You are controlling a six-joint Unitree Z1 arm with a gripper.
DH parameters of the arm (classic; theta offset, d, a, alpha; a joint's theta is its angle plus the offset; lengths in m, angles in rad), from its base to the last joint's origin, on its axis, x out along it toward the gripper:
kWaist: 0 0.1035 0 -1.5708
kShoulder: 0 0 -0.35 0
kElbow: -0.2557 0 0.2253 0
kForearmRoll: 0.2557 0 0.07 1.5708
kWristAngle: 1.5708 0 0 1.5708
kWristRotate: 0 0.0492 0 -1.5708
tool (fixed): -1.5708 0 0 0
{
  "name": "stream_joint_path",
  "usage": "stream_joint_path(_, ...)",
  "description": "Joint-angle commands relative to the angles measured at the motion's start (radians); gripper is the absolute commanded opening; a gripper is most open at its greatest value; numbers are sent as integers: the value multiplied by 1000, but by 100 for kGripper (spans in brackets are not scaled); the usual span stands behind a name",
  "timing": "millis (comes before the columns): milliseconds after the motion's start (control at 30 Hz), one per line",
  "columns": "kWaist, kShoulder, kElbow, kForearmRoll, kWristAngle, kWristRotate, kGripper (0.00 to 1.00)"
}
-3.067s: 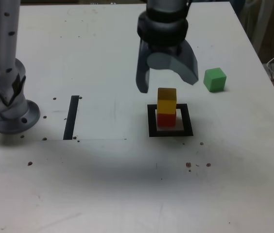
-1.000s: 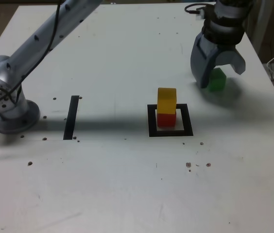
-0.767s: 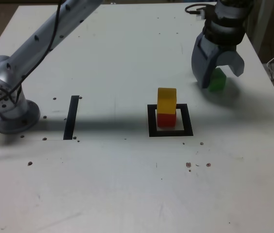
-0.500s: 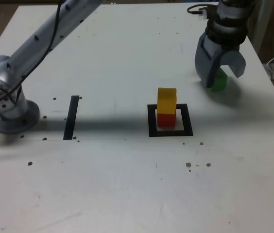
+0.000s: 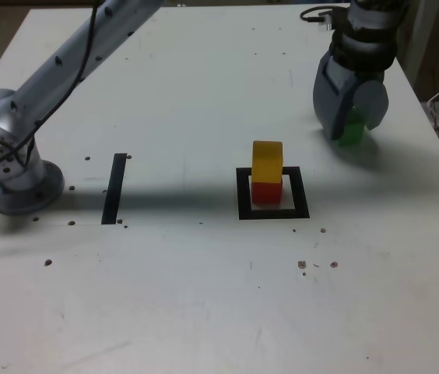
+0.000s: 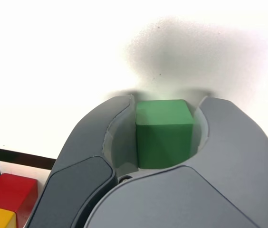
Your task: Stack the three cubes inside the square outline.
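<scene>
Claw point(image 5: 349, 125) jaws stood around the green cube point(image 5: 352, 128), drawn in close on both sides; in the wrist view the curved grey fingers point(image 6: 100, 137) flanked the cube point(image 6: 164, 133) with thin gaps showing, so whether they truly gripped it could not be told. The cube sat between the fingertips, on the table point(image 5: 204, 296), near the far edge on the exterior view's right. Well apart from it, nearer the camera, the yellow cube point(image 5: 267, 160) rested on the red cube point(image 5: 265, 192) inside the square outline point(image 5: 272, 212); the wrist view caught a corner of that pair point(image 6: 8, 194) and a bit of the black frame point(image 6: 20, 158). All three cubes were smooth, solid-coloured, sharp-edged blocks. The claw fingers were matt grey and rounded like shells. The tabletop was white and flat, speckled with small dark spots. A straight black strip point(image 5: 114, 188) lay to the exterior view's left, beside the arm's metal base point(image 5: 13, 175).
</scene>
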Motion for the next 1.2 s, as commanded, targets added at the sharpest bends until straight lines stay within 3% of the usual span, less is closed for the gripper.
stream_joint_path(0,2,-7,6,3,3,-1,14)
stream_joint_path(267,-13,-111,84,10,13,26,11)
stream_joint_path(467,-58,-272,209,10,10,105,11)
stream_joint_path(800,-83,-518,473,1,-24,261,11)
stream_joint_path(1167,-106,-621,589,-6,-54,276,12)
